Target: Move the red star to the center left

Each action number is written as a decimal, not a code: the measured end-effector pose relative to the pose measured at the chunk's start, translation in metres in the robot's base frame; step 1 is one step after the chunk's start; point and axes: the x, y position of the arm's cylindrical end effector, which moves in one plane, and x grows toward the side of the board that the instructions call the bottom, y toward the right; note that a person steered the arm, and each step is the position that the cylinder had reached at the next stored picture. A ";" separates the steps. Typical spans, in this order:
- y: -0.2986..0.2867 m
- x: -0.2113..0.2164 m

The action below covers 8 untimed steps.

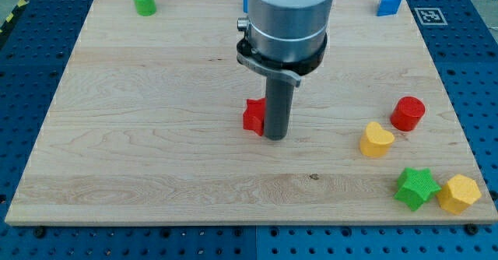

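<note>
The red star (253, 116) touches the view's left side of my tip (275, 137), a plain jawless end effector.

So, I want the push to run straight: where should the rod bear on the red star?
On the red star's side facing the view's right, pushing toward the view's left. My tip already stands at that side, seemingly touching, with bare board beyond.

The desk (156, 159) lies open left of the red star (253, 116), with only the green cylinder (144, 1) far off in the far-left corner. My tip (275, 138) stands touching the star's right side. Right of it crowd the yellow heart (377, 140), red cylinder (408, 113), green star (415, 187) and yellow hexagon (458, 194).
</note>
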 end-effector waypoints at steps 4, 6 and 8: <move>-0.101 -0.061; -0.059 -0.062; -0.041 -0.106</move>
